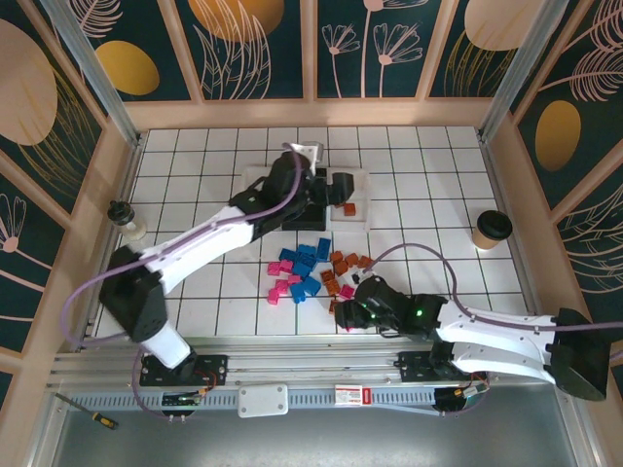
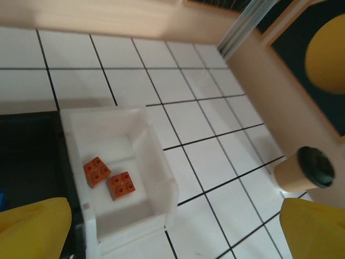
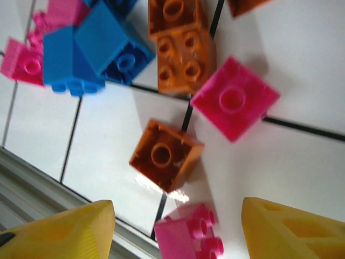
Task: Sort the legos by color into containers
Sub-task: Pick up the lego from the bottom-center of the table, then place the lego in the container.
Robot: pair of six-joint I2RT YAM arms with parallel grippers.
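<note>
We see the black tray (image 2: 27, 156) cut off at the left wrist view's left edge, and a pink brick (image 3: 188, 237) cropped by the right wrist view's bottom edge.

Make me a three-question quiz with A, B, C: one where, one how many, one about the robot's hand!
1. Where is the coffee cup? A by the right wall B in a tray C on the bricks
2. Orange bricks in the white tray? A none B two C five
3. The right gripper is: A open B shut on a brick C holding the cup
Answers: A, it stands beside that wall; B, two lie there; A, its fingers are wide apart.
</note>
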